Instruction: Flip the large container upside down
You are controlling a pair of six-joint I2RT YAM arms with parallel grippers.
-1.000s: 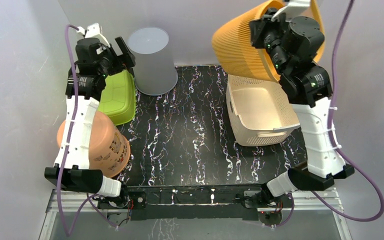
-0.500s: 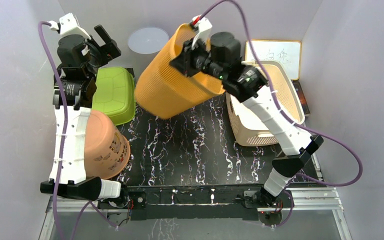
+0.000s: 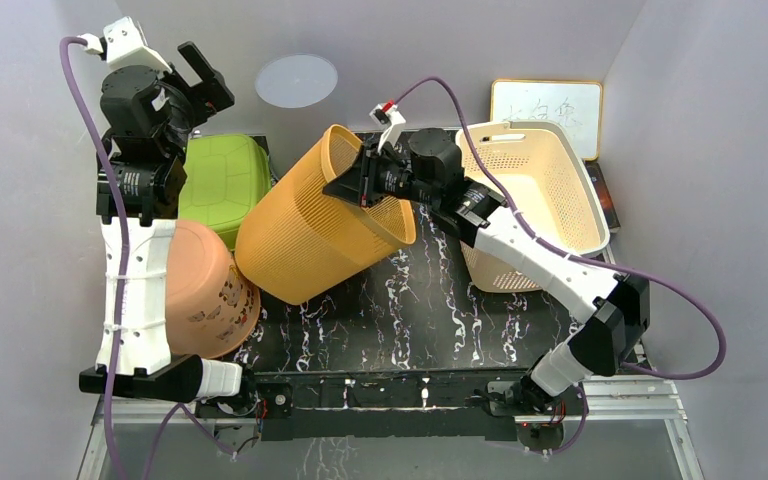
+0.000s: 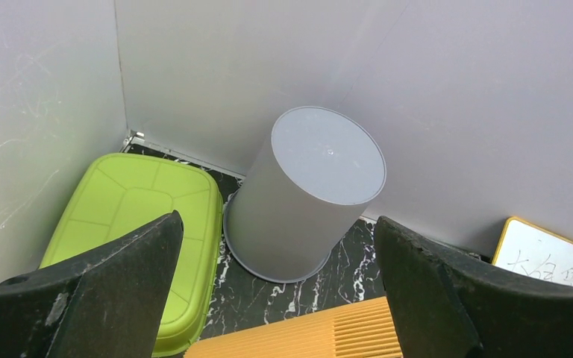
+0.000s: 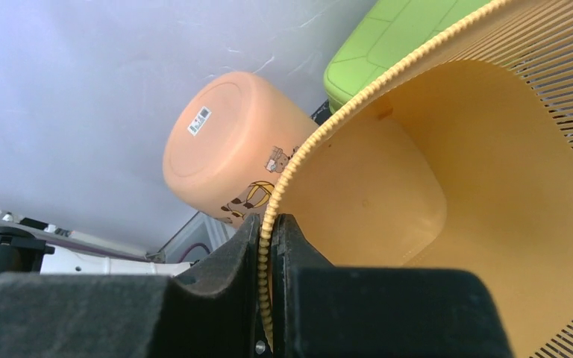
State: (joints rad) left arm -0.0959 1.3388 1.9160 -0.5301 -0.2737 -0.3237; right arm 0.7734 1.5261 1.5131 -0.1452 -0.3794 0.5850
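L gripper point(image 3: 207, 82) is up at far left, jaws spread wide, nothing in them. Under its arm a peach round plastic tub point(image 3: 205, 290) lies tipped, its smooth base w/ barcode sticker facing up. Just beyond it, a lime-green plastic container point(image 3: 222, 180) sits inverted, ribbed bottom showing. At centre, the large orange slatted plastic basket point(image 3: 310, 240) lies tilted over the black marbled tabletop point(image 3: 410, 310). Its long axis runs near-left to far-right. The closed base is low at near-left beside the peach tub, and the open mouth is raised toward far-right. Walls are finely ribbed and taper to the base. At the far wall a grey smooth cylindrical bin point(image 3: 297, 80) stands upside down. R gripper point(image 3: 358, 182) is clamped on the orange rim, one finger inside, one outside. Further right, a cream perforated rectangular basket point(image 3: 550, 190) sits upright, w/ a framed whiteboard point(image 3: 545, 110) beyond.
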